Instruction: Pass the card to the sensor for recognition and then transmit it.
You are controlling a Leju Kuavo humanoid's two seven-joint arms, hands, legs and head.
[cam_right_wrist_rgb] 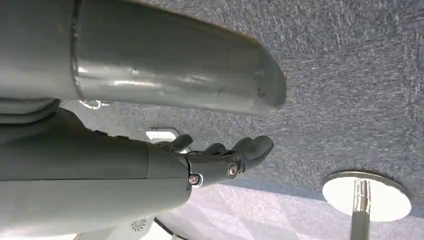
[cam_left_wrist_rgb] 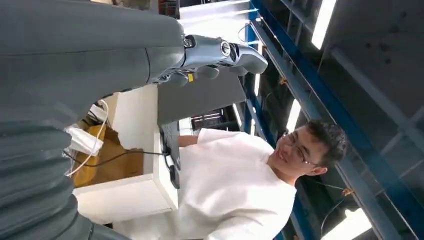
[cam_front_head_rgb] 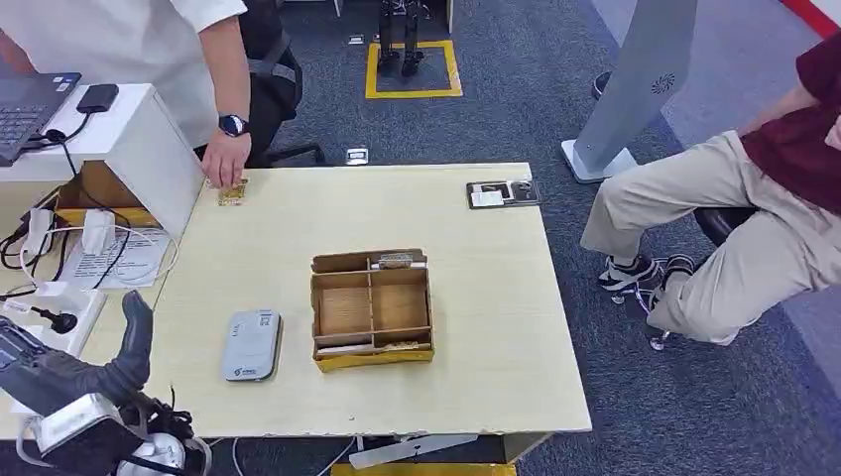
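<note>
person's hand (cam_front_head_rgb: 226, 164) covers what may be the card (cam_front_head_rgb: 233, 193).

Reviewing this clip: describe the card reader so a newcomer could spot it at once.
On the pale wooden table, look near its front left, to the left of the open cardboard divider box. The flat grey rounded-rectangle sensor pad lies there alone, the only smooth grey slab on the tabletop, unlike the small black phone at the far right edge.

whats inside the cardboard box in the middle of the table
The cardboard box has dividers; its open compartments look empty, showing bare corrugated floor. Something flat lies along the near edge and another at the far edge; what they are can't be told.
</note>
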